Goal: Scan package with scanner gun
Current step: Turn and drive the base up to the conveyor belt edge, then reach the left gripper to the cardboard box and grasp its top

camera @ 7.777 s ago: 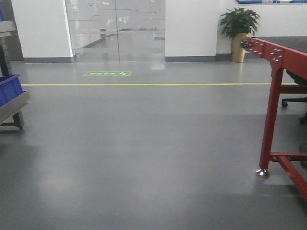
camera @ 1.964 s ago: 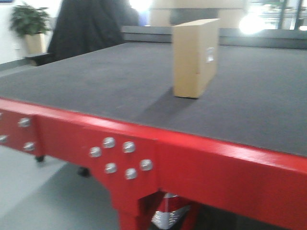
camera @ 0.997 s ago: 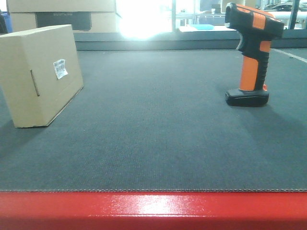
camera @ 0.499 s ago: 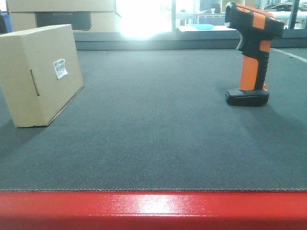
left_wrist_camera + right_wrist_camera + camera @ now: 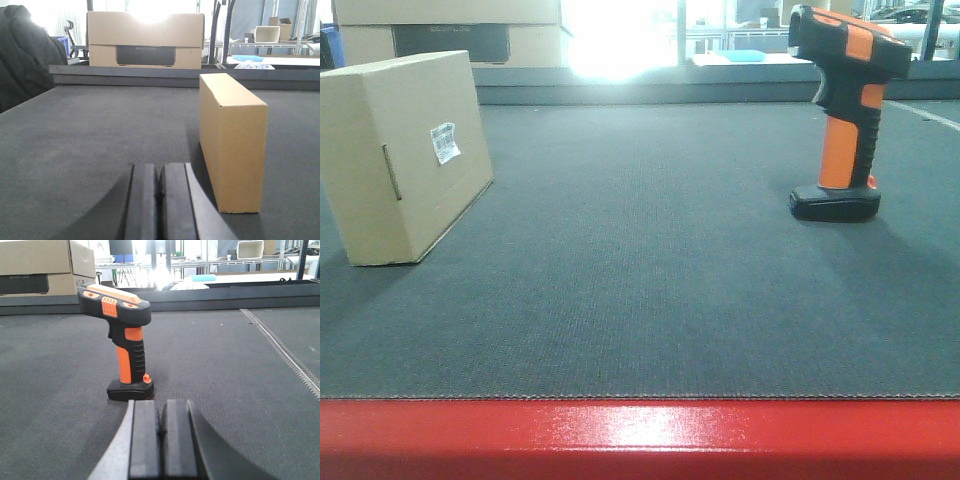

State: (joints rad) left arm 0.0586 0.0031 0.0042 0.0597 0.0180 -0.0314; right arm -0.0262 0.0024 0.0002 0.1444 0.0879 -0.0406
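1. The package point(image 5: 405, 155) is standing on edge at the table's point(image 5: 650, 290) left (white label showing).
2. The scanner gun point(image 5: 845, 110) is standing upright on its base, well apart, rightward.
3. The left fingers point(image 5: 142, 205) and right fingers point(image 5: 145, 445) are pressing closed, gripping nothing.

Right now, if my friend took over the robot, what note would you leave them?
Left gripper: fingers shut, holding nothing, held level in the air short of the package.
Right gripper: fingers shut, holding nothing, short of the scanner gun.
The package stands on the left of the table. The scanner gun stands upright on its base at the right, well apart from it.
Done: nothing picked up.
Left: grab the scanner gun, likely with the right gripper, and aim it at the white label.
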